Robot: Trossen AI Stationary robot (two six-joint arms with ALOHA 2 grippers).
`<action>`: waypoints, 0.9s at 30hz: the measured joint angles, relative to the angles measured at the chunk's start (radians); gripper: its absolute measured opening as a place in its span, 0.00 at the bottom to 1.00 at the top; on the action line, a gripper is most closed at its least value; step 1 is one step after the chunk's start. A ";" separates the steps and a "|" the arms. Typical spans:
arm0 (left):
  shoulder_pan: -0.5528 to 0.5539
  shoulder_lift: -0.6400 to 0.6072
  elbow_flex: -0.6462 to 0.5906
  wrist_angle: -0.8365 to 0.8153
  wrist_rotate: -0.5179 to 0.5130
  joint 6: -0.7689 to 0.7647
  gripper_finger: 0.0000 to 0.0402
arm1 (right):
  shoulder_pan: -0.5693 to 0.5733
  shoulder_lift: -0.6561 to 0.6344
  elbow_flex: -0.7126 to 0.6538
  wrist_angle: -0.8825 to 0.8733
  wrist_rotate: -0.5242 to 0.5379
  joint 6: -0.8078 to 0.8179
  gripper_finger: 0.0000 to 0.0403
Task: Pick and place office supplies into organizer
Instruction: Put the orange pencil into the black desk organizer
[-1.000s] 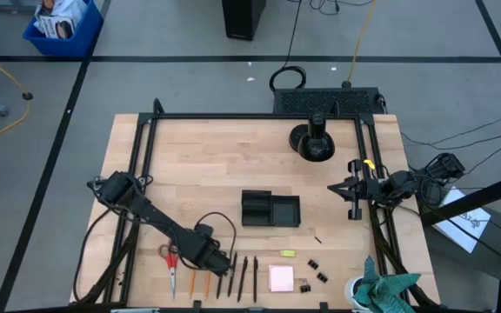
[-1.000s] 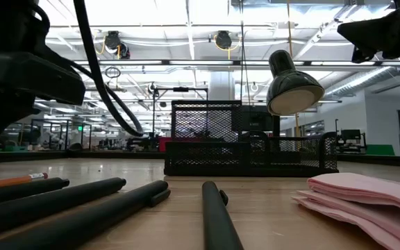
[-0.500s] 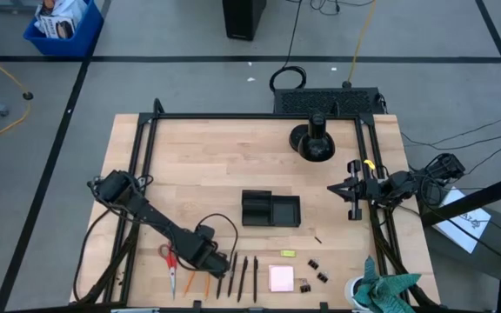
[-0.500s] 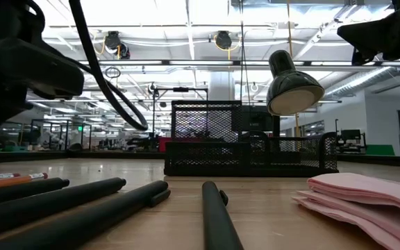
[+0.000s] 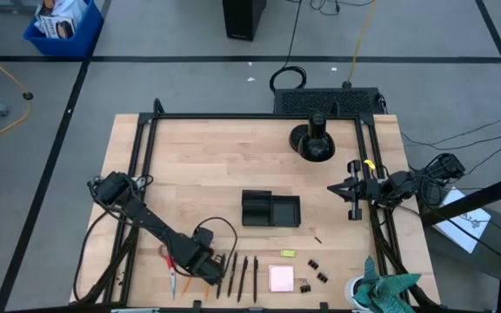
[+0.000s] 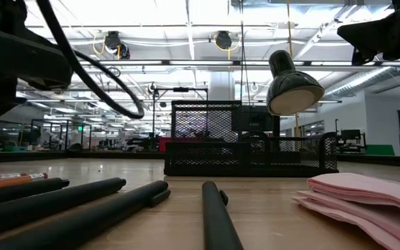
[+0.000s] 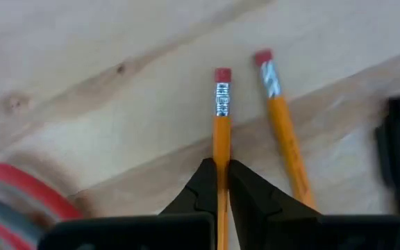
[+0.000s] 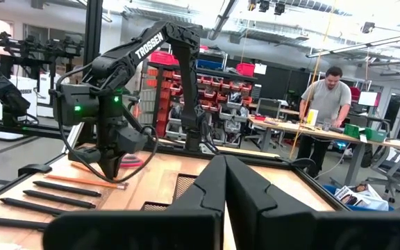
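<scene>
Pencil (image 7: 221, 125) lies lengthwise out from the left gripper (image 7: 221, 182), eraser end pointing away; the fingers are pinched tight on its shaft. Right gripper (image 8: 224, 182) is closed, empty.

Orange pencil (image 7: 221, 132) (pink eraser tip) lies flat, pinched.

scissors (image 7: 19, 198): blurred, cut by edge | pen (image 7: 398, 163): cut by edge
</scene>
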 joint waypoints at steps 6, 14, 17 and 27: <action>-0.032 -0.028 -0.012 -0.005 -0.213 -0.064 0.03 | 0.000 0.000 0.000 0.000 0.000 -0.001 0.00; -0.040 -0.058 -0.014 -0.044 -0.324 -0.097 0.01 | 0.000 0.000 0.000 0.000 -0.002 0.000 0.00; -0.032 -0.062 -0.014 -0.056 -0.327 -0.085 0.03 | 0.000 0.000 0.000 0.000 -0.002 0.000 0.00; -0.017 -0.111 -0.012 -0.050 -0.470 -0.009 0.03 | 0.000 0.000 0.000 0.000 -0.003 0.000 0.00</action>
